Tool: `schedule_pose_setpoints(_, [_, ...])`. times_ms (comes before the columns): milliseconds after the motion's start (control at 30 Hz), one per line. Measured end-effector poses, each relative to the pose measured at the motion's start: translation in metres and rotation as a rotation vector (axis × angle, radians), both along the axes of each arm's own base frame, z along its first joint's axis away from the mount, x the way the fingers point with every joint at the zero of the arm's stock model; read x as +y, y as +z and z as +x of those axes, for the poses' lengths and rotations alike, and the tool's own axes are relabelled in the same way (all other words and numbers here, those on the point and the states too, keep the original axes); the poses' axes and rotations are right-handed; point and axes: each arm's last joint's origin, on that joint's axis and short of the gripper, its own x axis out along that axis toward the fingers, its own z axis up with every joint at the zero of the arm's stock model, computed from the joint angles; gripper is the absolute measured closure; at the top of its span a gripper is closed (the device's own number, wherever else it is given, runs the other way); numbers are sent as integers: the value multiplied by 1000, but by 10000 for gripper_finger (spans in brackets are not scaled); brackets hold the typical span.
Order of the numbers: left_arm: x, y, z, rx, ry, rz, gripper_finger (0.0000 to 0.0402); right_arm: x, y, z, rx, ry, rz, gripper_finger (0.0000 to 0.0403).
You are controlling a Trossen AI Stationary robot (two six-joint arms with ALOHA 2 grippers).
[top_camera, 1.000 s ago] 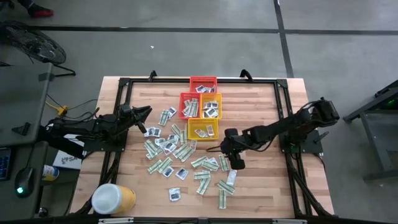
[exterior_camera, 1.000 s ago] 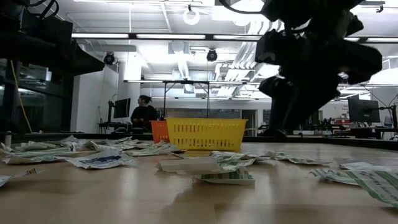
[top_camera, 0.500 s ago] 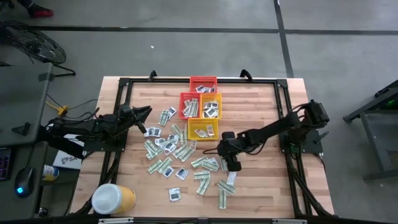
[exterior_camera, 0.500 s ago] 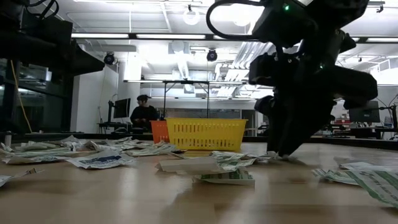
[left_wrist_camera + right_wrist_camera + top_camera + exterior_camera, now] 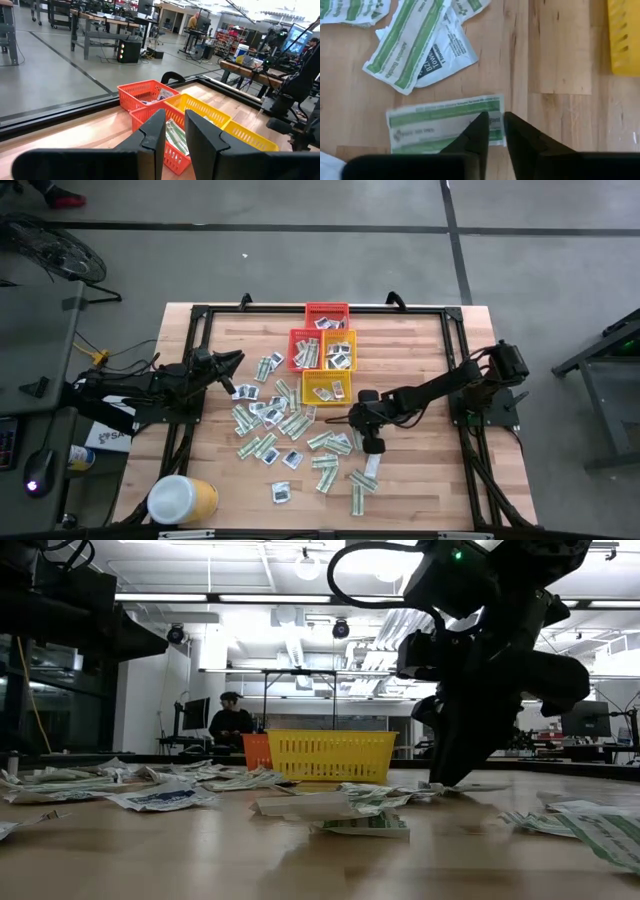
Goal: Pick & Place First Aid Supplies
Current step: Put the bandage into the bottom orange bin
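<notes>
First aid supplies (image 5: 290,432) were scattered all over the middle of the wooden table (image 5: 420,345), with a few already sitting in the red, orange and yellow baskets (image 5: 324,360). The right gripper (image 5: 371,444) was down in the pile just below the yellow basket, fingers (image 5: 479,134) pinching the edge of a green-and-white strip packet (image 5: 442,129) with only a thin gap between them. The left gripper (image 5: 236,359) hung near the table's left edge, jaws nearly together, nothing in them.
</notes>
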Motion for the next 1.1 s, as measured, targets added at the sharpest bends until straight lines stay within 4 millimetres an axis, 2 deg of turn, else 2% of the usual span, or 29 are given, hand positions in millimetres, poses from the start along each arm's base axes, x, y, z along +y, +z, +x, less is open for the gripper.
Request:
schedule_pose_setpoints(167, [0, 0, 0, 0, 0, 0, 328, 0, 1, 0, -6, -4, 0, 397])
schedule_pose_setpoints(367, [0, 0, 0, 0, 0, 0, 328, -3, 17, 1, 35, -26, 35, 401])
schedule_pose_setpoints(733, [0, 0, 0, 0, -1, 0, 328, -24, 90, 34, -18, -6, -25, 402])
schedule_pose_setpoints(933, [0, 0, 0, 0, -1, 0, 328, -49, 133, 51, -103, -12, -83, 403])
schedule_pose_setpoints(1100, [0, 0, 0, 0, 0, 0, 328, -76, 154, 63, -169, -38, -148, 403])
